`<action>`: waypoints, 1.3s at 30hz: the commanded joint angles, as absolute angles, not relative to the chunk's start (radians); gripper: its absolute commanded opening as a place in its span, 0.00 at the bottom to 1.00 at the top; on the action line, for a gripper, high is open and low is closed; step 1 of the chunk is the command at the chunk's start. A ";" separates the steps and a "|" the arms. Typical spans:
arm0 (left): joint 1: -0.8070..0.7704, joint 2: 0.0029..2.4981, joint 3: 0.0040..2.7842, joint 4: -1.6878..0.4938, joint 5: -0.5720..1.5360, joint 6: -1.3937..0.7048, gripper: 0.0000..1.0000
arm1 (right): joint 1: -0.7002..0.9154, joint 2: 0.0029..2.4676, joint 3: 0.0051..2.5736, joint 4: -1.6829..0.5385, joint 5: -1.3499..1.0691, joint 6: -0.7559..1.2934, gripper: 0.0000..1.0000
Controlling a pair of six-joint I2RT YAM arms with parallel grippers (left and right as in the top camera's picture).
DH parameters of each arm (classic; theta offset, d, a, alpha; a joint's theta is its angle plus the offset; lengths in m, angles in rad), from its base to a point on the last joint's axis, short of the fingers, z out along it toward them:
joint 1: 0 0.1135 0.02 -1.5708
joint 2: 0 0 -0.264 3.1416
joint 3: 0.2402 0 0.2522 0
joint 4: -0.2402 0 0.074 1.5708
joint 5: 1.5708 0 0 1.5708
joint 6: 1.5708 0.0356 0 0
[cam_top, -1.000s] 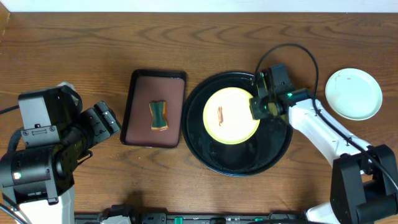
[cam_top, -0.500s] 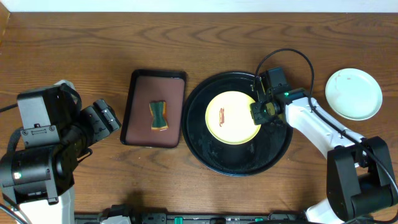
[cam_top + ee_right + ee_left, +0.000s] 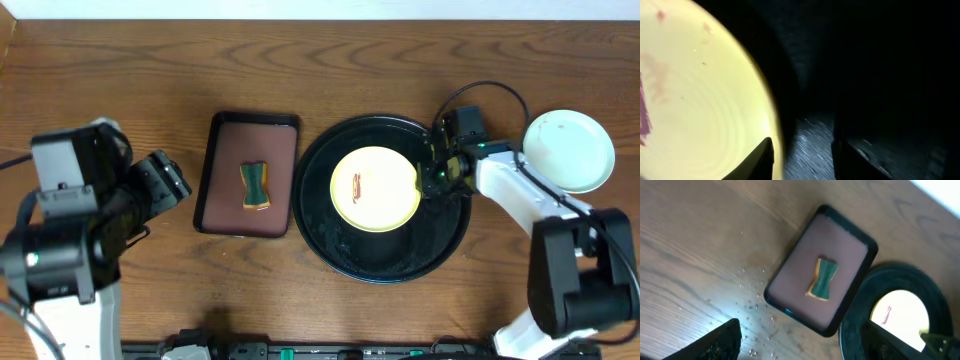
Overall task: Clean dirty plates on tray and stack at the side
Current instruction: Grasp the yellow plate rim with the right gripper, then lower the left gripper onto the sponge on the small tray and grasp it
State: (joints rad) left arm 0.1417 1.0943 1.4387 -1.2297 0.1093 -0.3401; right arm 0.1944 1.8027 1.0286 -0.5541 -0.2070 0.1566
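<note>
Jaws of the right gripper (image 3: 802, 160) stand part-way open with the yellow plate's rim between them – the scuffed black floor of the tray (image 3: 385, 262) shows beside it in the gap. Its fingers point down at the right edge of the pale yellow plate (image 3: 373, 188); the finger on that side overlaps the plate's rim in the wrist view, and whether it touches cannot be told. The left gripper (image 3: 170, 185) hangs wide open and holds nothing, off to the left of the rectangular brown tray (image 3: 225, 200) and apart from it, over bare wooden table (image 3: 120, 80). The yellow plate lies flat near the middle of the round black tray, a little toward its far side, with a red-brown smear (image 3: 356, 187) left of its centre – a ring of free tray floor runs around it, widest at the near side. The tray's raised rim passes just behind the right gripper. A pale mint plate (image 3: 569, 150), round and smooth, sits on the table to the right of the tray, near the right arm. On the brown tray, which has rounded corners and a dark raised edge, lies a small green and yellow sponge (image 3: 256, 186), pinched at the waist. Fine water droplets (image 3: 752, 305) speckle the wood beside that tray.
</note>
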 commanded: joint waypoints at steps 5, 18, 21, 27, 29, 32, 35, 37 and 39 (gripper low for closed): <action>0.075 1.277 1.346 -1.216 0.120 -0.355 0.71 | 0.207 1.844 1.015 -0.538 -0.271 0.187 0.13; -0.103 1.721 1.324 -1.044 0.085 -0.326 0.62 | 0.207 1.844 1.015 -0.542 -0.184 0.187 0.01; -0.124 1.809 1.324 -0.995 0.085 -0.326 0.61 | 0.208 1.844 1.015 -0.543 -0.184 0.187 0.01; -0.130 1.944 1.324 -0.852 0.050 -0.326 0.50 | 0.212 1.844 1.015 -0.545 -0.184 0.187 0.01; -0.131 1.984 1.324 -0.812 0.052 -0.326 0.47 | 0.212 1.844 1.015 -0.549 -0.184 0.187 0.01; -0.136 2.037 1.324 -0.777 0.052 -0.324 0.34 | 0.212 1.844 1.015 -0.552 -0.185 0.187 0.01; -0.136 2.054 1.324 -0.767 0.052 -0.278 0.07 | 0.212 1.844 1.015 -0.558 -0.184 0.187 0.01; -0.136 2.043 1.327 -0.773 0.052 -0.239 0.07 | 0.212 1.844 1.015 -0.561 -0.185 0.187 0.01; -0.136 2.024 1.336 -0.786 0.051 -0.210 0.07 | 0.212 1.844 1.015 -0.561 -0.185 0.187 0.01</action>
State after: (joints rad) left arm -0.1436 2.0106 1.3357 -0.7753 0.0940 -0.2790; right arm 0.1986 1.8252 1.0283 -0.5407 -0.2581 0.1844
